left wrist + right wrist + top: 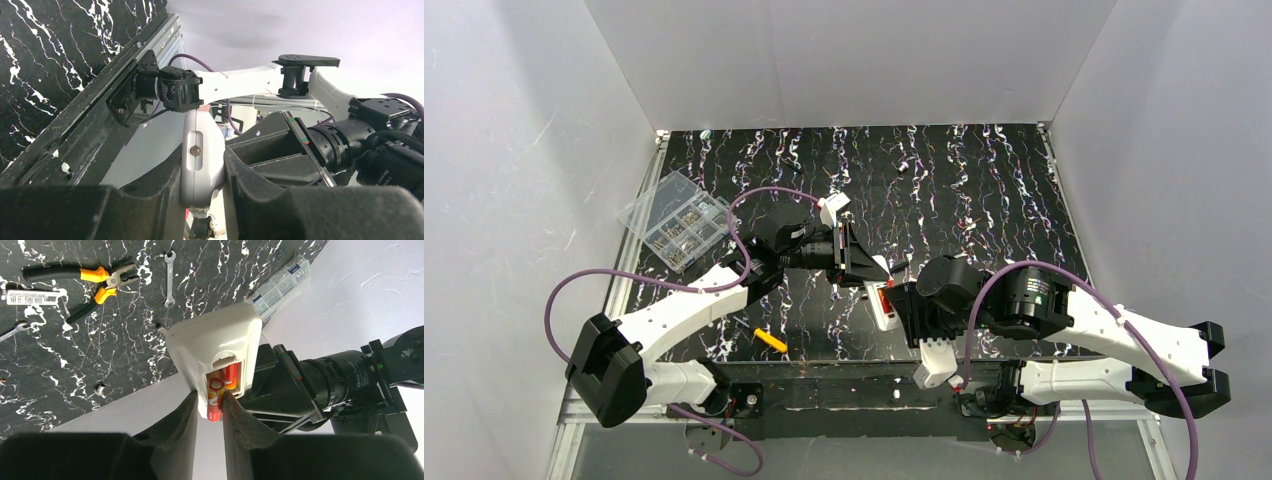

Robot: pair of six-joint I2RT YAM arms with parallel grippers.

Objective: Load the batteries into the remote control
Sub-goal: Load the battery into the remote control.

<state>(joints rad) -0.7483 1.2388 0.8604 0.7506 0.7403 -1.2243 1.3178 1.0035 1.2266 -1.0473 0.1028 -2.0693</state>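
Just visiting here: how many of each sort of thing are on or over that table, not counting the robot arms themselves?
Batteries: 2
Remote control: 1
Pliers: 1
Wrenches: 2
Clear compartment box: 1
Yellow-handled tool: 1
White labelled strip: 1
Total: 9
A few specks too small to identify are left out.

Plastic, metal and marbled black

The remote control [215, 340] is smooth white plastic with a soft sheen; the batteries [216, 401] wear glossy red-orange wrap, one showing a bright metal end; the right gripper [210, 407] has fingers [182, 425] of matt black plastic; the table [984, 180] is a smooth black surface veined white like marble; at ten o'clock on it lies a box [676, 220] of clear glossy plastic; the pliers [85, 280] pair bare metal jaws with yellow-and-black grips; the spanner [170, 277] is bright metal.
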